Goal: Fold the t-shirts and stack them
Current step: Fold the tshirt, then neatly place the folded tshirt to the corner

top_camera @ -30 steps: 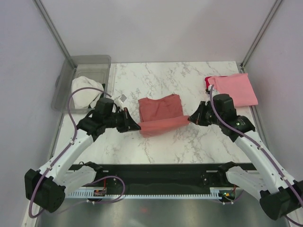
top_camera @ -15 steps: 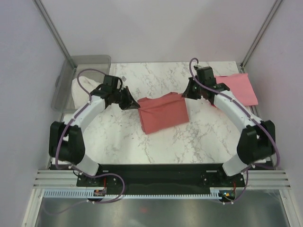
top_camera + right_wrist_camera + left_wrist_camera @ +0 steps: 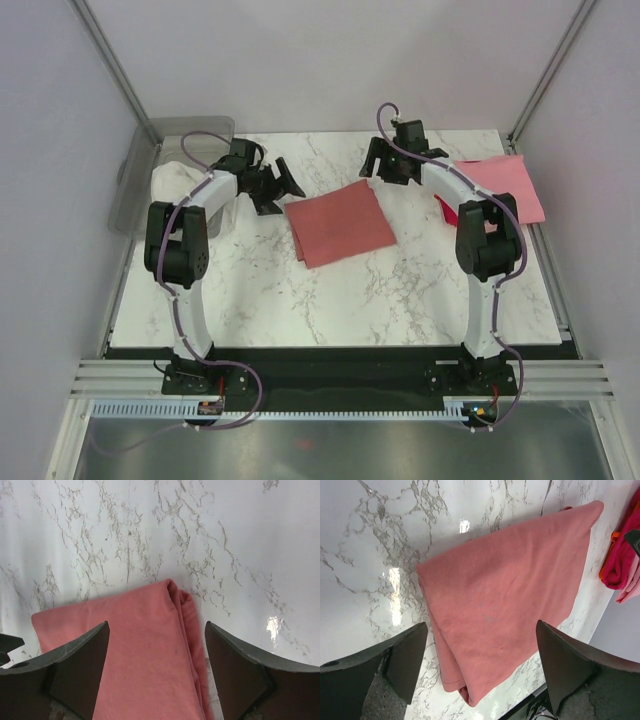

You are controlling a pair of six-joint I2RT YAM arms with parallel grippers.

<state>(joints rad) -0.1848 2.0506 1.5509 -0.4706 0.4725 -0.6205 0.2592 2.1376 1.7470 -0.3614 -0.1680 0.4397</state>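
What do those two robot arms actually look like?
The left arm and right arm are slim white tubes with chunky black joints. A purple cable loops along each. Each ends in a black two-fingered claw.

A clear plastic bin (image 3: pixel 165 135) holding white cloth (image 3: pixel 172 186) sits at the marble table's (image 3: pixel 400 290) far-left corner.

Robotics lab test cell. Enclosure: plain pale walls (image 3: pixel 330 60) on three sides, slanted metal struts (image 3: pixel 111 62) at the far corners. Table (image 3: pixel 400 300): white marble-pattern top. Fixtures: left arm (image 3: pixel 175 250) and right arm (image 3: pixel 487 250), white and black, bolted to a black base rail (image 3: pixel 330 360) at the near edge; slotted cable duct (image 3: pixel 330 408) below it; purple cables (image 3: pixel 200 138) along the arms; clear plastic bin (image 3: pixel 185 128) at the far left.
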